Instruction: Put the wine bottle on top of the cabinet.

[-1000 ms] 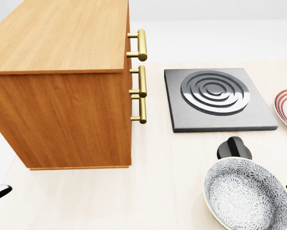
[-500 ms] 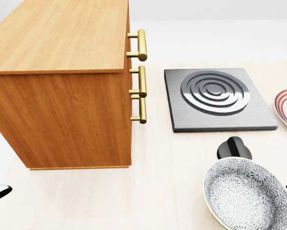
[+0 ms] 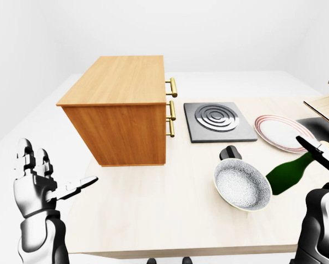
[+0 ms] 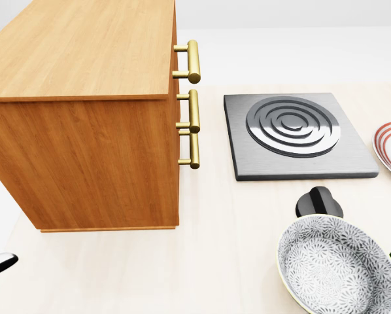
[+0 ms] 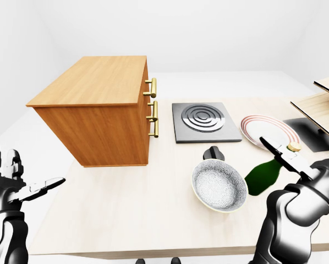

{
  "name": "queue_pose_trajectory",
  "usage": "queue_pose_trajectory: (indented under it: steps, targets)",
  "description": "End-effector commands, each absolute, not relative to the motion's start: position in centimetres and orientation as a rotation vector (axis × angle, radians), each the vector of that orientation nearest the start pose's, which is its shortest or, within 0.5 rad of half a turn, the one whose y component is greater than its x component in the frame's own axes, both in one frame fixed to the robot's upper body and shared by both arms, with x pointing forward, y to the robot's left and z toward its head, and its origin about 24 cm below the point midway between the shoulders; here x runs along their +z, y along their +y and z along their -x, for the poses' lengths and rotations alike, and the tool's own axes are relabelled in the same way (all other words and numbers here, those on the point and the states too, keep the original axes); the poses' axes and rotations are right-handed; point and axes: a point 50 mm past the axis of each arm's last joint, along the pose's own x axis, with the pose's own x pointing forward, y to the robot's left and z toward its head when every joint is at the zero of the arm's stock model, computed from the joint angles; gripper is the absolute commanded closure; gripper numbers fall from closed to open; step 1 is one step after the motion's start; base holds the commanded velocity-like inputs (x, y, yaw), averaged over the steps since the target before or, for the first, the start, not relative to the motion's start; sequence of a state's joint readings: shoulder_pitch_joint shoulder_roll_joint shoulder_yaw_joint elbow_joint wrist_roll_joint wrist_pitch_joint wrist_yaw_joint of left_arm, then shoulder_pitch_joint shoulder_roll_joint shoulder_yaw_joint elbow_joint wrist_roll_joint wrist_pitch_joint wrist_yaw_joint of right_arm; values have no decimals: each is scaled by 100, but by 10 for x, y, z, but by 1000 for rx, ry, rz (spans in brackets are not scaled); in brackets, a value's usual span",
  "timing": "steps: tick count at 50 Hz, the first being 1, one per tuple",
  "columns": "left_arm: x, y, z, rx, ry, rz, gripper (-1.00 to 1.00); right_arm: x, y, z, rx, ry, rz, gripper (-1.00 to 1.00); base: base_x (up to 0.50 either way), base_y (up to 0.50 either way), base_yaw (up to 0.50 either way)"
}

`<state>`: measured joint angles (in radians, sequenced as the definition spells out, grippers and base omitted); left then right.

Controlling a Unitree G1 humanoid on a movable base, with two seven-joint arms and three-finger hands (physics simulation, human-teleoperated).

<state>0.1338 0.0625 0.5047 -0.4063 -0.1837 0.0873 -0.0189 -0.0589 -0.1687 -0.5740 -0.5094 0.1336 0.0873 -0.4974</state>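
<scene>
Your head view looks down close on the cabinet (image 4: 84,111) and shows only a dark green sliver of the wine bottle at its right edge; your eye views show the whole table (image 3: 153,214) and both of your hands.

The wine bottle (image 5: 263,175) lies on its side on the table, just right of the bowl (image 5: 219,187) in the right-eye view, its neck pointing toward the upper right and ending in a gold cap. It is glossy dark green glass.

Your right hand (image 5: 296,165) is raised beside the bottle's neck, fingers spread apart, gripping nothing. Your left hand (image 3: 43,184) is held up at the left-eye view's lower left, well apart from the cabinet, fingers open and empty.

The cabinet is a wooden box with a flat top and 3 brass handles (image 4: 192,108). Right of it sit a square grey hob (image 4: 293,134) with raised concentric rings, a black knob (image 4: 320,201), and a red-rimmed plate (image 3: 280,132). The bowl is round with a speckled grey-and-white inside.
</scene>
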Motion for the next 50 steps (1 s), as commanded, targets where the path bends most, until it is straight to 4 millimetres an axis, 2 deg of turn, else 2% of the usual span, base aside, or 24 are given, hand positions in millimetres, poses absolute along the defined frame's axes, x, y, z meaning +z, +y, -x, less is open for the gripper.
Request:
queue_pose_trajectory:
  steps: [1,17,26,33,43,50]
  targets:
    - [108,275,-190,461,-240,-5,-100,186,-305,-184,-968,-590,97,-100,0,0,0]
    - [107,276,-191,462,-232,-8,-100,195,-300,-190,-862,-583,295,-100,0,0,0]
    - [109,276,-189,464,-241,-11,-100,188,-298,-198,-787,-514,397,-100,0,0,0]
    - [108,276,-190,465,-237,-11,-100,182,-301,-199,-786,-478,407,-100,0,0,0]
    - [109,277,-189,467,-238,-12,-100,158,-310,-201,-812,-381,332,-100,0,0,0]
    - [109,277,-189,468,-242,-12,-100,157,-313,-200,-822,-374,327,-100,0,0,0]
